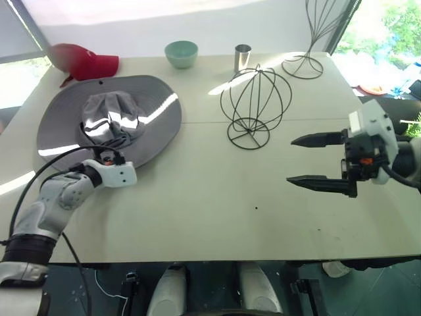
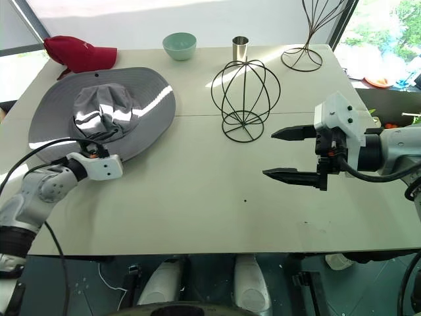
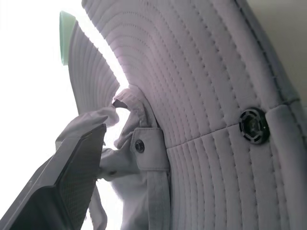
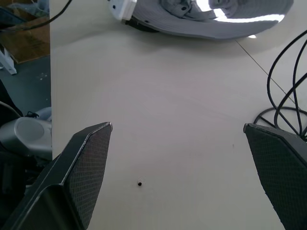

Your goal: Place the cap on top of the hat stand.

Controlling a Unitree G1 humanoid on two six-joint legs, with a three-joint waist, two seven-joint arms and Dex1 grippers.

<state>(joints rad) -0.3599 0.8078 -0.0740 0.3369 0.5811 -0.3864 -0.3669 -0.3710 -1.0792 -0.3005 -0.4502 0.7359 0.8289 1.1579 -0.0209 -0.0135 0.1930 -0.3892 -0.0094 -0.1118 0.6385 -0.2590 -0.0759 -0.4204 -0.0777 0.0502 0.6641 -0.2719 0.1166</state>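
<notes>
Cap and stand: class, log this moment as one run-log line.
cap: flat on table, left of hat stand, not yet on it | left gripper: at brim's near edge | right gripper: open, empty, above table

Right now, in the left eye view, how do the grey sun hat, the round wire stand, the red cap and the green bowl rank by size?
1. Wide-brimmed grey fabric sun hat
2. Black globe-shaped wire stand
3. Red baseball cap
4. Pale green bowl
The last two sit farther back, so they may look smaller.

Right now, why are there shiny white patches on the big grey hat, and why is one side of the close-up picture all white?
In the left eye view, sunlight falls in bright streaks on the hat and across the table. In the left wrist view, light from behind floods one side white, hiding what lies past the brim, while the stitching and a metal eyelet stay clear.
</notes>
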